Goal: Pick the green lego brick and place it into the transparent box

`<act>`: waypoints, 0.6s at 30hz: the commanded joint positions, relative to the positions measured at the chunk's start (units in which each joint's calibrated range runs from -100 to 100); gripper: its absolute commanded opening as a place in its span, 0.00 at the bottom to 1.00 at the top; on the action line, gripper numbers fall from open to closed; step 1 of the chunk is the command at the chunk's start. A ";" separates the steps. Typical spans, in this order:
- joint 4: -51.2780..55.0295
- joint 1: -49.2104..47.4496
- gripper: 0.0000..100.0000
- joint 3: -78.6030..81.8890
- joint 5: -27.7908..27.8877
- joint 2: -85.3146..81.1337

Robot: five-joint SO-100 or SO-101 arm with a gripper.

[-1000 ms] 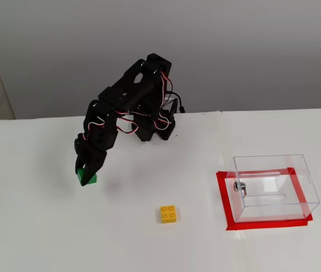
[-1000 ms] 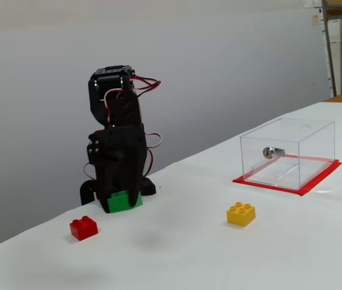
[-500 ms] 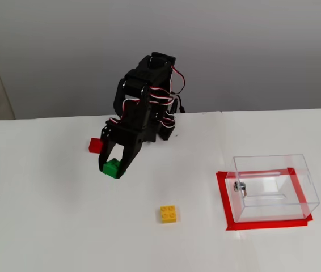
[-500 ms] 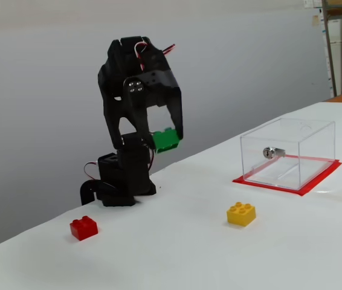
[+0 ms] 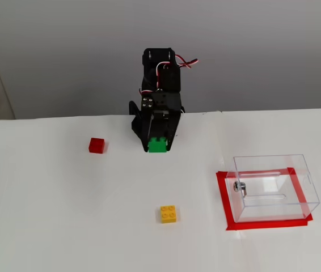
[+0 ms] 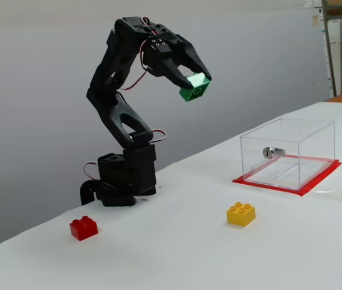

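While aloft, green lego brick (image 6: 194,87) between gripper (image 6: 190,80) fingers.

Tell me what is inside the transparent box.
The transparent box holds no brick; only its small metal fitting shows on one wall, with red tape under the base. The green lego brick is in the pincer, high above the table.

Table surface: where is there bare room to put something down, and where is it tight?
Bare: the wide stretch between the red brick and the yellow brick, and the strip between the yellow brick and the transparent box. Tight: around the arm's base. The gripper holds the green lego brick in the air.
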 commanded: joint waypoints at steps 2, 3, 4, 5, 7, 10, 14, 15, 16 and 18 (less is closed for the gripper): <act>0.17 -7.14 0.08 3.24 -0.36 -6.44; 0.09 -8.76 0.08 4.87 -0.36 -7.89; 0.09 -10.24 0.08 6.50 -0.36 -9.24; -0.09 -11.57 0.08 8.30 -0.42 -10.60; -0.78 -13.79 0.09 11.83 -0.42 -13.06; -0.70 -18.60 0.09 15.45 -0.36 -14.93; -0.70 -27.62 0.08 16.53 -0.42 -15.44; -0.70 -29.98 0.08 16.53 -0.42 -15.18; -0.70 -32.57 0.08 16.62 -0.42 -14.67; -0.70 -36.64 0.08 16.35 -0.42 -12.81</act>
